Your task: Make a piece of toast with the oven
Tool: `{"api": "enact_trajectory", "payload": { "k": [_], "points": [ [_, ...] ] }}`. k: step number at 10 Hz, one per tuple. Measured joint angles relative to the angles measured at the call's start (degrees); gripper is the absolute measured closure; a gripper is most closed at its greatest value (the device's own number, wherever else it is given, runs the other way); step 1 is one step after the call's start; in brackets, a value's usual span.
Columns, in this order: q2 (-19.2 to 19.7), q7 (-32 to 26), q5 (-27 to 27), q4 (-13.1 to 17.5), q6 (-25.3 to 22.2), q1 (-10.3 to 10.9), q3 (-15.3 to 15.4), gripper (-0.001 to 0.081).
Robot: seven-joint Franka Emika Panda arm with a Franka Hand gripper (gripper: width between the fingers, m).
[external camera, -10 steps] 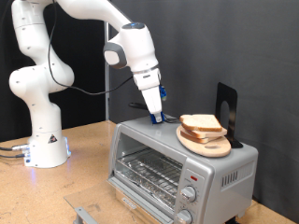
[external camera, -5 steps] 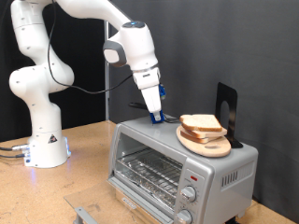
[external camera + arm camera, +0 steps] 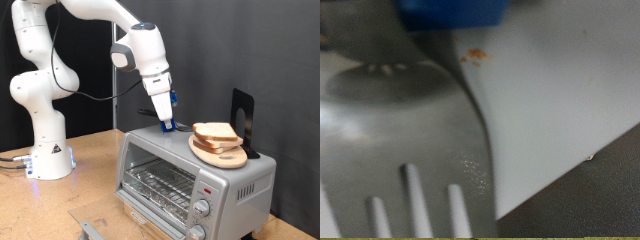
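Observation:
The silver oven (image 3: pixel 160 170) stands on the table at the exterior view's lower right, its glass door folded down open and the wire rack (image 3: pixel 155 185) visible inside. Two knobs (image 3: pixel 203 208) and a red light (image 3: pixel 207 187) sit on its front right. Stacked slices of bread lie on a round light-wood board (image 3: pixel 228 157) on the oven's top. My gripper (image 3: pixel 167 127) points down, with its tips at the oven's top just left of the board. It holds nothing. The wrist view shows a slotted metal spatula blade close up, under a blue finger part (image 3: pixel 450 12).
A black upright stand (image 3: pixel 242 112) sits on the oven top behind the board. The white robot base (image 3: pixel 45 150) stands at the exterior view's left on the wooden table (image 3: pixel 60 205). The open oven door's grey handle is at the exterior view's lower edge.

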Motion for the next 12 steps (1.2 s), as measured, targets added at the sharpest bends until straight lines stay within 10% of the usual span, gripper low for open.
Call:
{"api": "enact_trajectory", "payload": {
  "k": [3, 12],
  "points": [
    [0.0, 0.3, -0.1, 0.0, 0.2, 0.0, 0.0, 0.0323],
    [0.1, 0.6, -0.3, 0.0, 0.3, -0.2, 0.0, 0.0338]
  ]
}}
